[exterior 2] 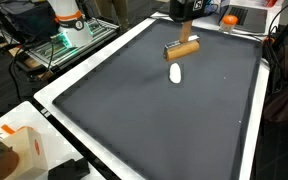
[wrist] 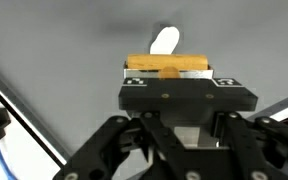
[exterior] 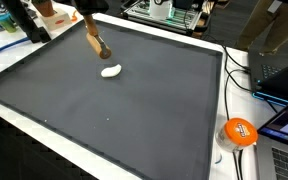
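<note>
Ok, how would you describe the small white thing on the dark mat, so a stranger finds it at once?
Find the dark mat with a white border. Over it the gripper holds a brown roller; the white lump lies on the mat beside that. It is pale and rounded, whereas the roller is brown and straight-edged.

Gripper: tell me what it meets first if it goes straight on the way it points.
The gripper, shut on a wooden roller, points down: the roller would probably land on the dark mat, close beside the white lump, though depth is unclear.
</note>
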Tool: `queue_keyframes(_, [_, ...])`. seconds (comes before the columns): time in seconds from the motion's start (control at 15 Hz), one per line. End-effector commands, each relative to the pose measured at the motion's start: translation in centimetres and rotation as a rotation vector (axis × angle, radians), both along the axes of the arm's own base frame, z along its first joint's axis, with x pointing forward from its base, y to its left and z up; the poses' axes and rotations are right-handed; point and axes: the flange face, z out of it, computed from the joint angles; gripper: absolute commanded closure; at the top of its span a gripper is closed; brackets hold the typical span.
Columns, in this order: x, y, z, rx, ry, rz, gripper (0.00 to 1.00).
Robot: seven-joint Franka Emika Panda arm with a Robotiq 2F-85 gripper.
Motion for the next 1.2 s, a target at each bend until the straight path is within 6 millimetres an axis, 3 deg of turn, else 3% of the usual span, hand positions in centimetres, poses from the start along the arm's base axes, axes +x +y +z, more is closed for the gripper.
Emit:
queue_keyframes(0.0, [0.1, 0.0, 0.5, 0.004, 0.005, -0.001, 0.53])
queue_keyframes(0.07, [0.2, 0.0, 0.6, 0.006, 0.006, -0.001, 0.78])
queue_keyframes(0.47, [0.0, 1.6, 3.6, 0.081, 0.059, 0.156, 0.78])
queue_keyframes(0.8, [2.2, 5.9, 6.7, 0.068, 0.116, 0.303, 0.78])
queue_keyframes(1.13, [4.3, 9.9, 5.4, 0.052, 0.201, 0.405, 0.78])
